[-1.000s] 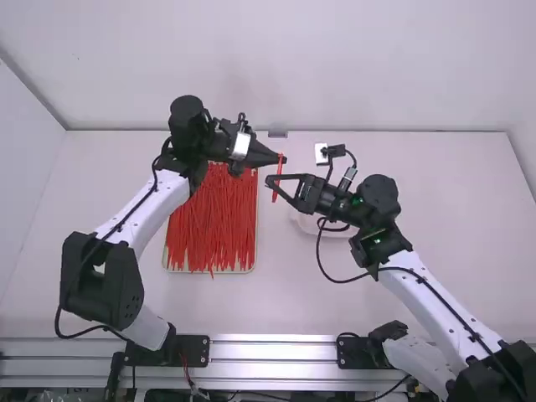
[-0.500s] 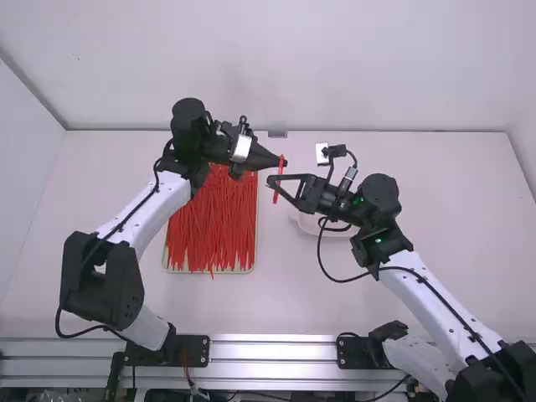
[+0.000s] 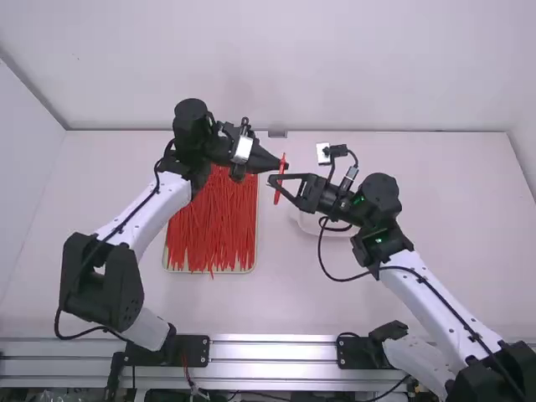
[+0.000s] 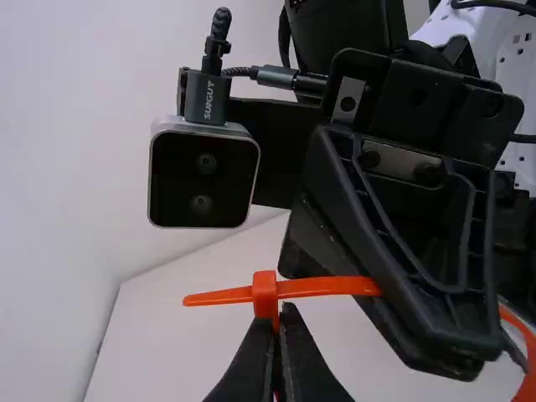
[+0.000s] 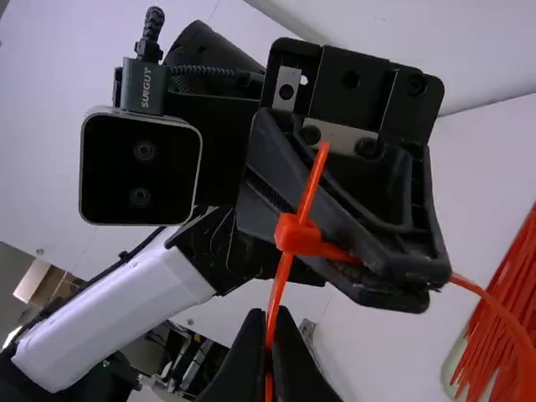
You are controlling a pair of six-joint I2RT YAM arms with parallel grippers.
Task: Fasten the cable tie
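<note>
A red cable tie [image 3: 279, 186] hangs in the air between both grippers, above the table's middle back. My left gripper [image 3: 277, 161] is shut on the tie's square head [image 4: 264, 293], as the left wrist view shows at its own fingertips [image 4: 273, 314]. My right gripper [image 3: 273, 178] comes from the right and is shut on the tie's strap [image 5: 280, 285], just below the head [image 5: 293, 232]. The strap passes through the head, and a loop [image 4: 521, 331] curves away behind the right gripper. The two grippers nearly touch.
A wooden board [image 3: 247, 270] with many loose red cable ties [image 3: 213, 222] lies left of centre under the left arm. A white dish [image 3: 311, 224] sits below the right gripper. A small white camera sits on the right gripper.
Both grippers crept slightly to the right with the tie still held. The tie's head end now tilts a little more to the right.
</note>
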